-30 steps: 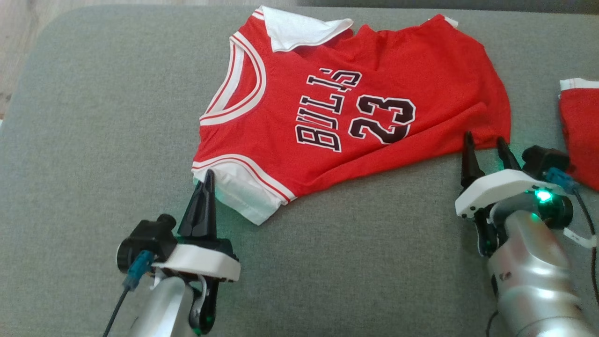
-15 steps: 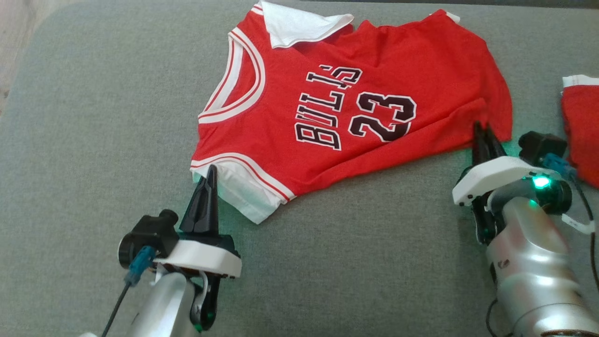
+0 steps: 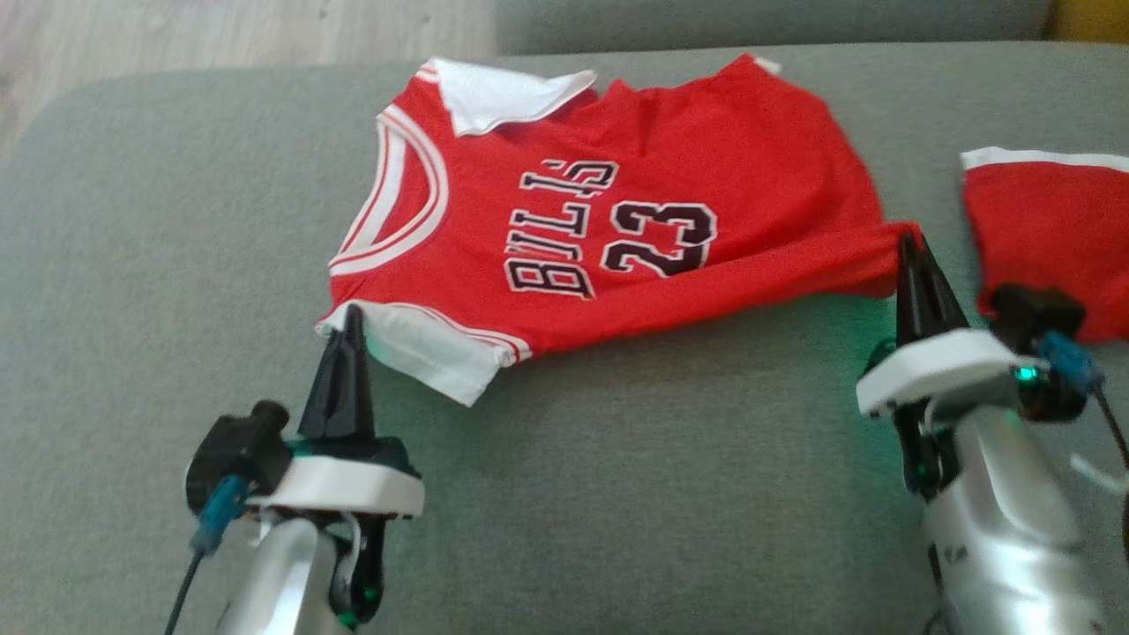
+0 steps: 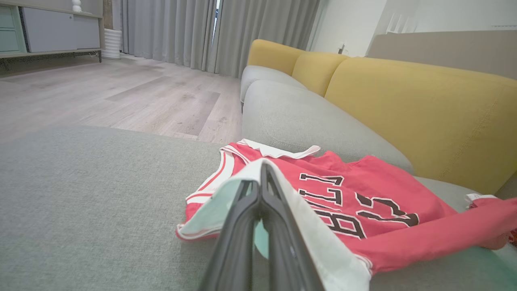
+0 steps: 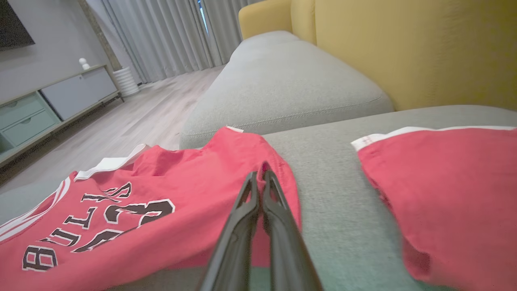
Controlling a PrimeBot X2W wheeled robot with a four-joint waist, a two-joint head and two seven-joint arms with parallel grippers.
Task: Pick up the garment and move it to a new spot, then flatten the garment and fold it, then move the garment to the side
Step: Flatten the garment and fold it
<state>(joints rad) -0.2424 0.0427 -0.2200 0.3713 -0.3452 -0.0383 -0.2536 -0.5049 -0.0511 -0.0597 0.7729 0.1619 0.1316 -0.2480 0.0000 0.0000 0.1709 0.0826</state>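
The garment [image 3: 670, 168] is a red jersey with white trim and black "BULLS 23" lettering, spread on a grey sofa cushion [image 3: 617, 494]. My left gripper [image 3: 351, 310] is shut on its white sleeve corner; the left wrist view has that white edge draped over the fingers [image 4: 262, 190]. At the jersey's near right corner my right gripper [image 3: 908, 238] is shut on the red hem, which rises off the cushion. From the right wrist the closed gripper [image 5: 259, 174] pinches the red cloth [image 5: 161, 194].
A second red garment with a white band [image 3: 1050, 229] lies on the cushion to the right of my right gripper [image 5: 452, 190]. Yellow sofa backrests [image 4: 420, 109] stand behind. Wooden floor [image 4: 101, 97] lies beyond the cushion's far left edge.
My right gripper went from open beside the hem to shut on the jersey's right corner, and that corner has lifted. The head camera has shifted, so the whole picture moved.
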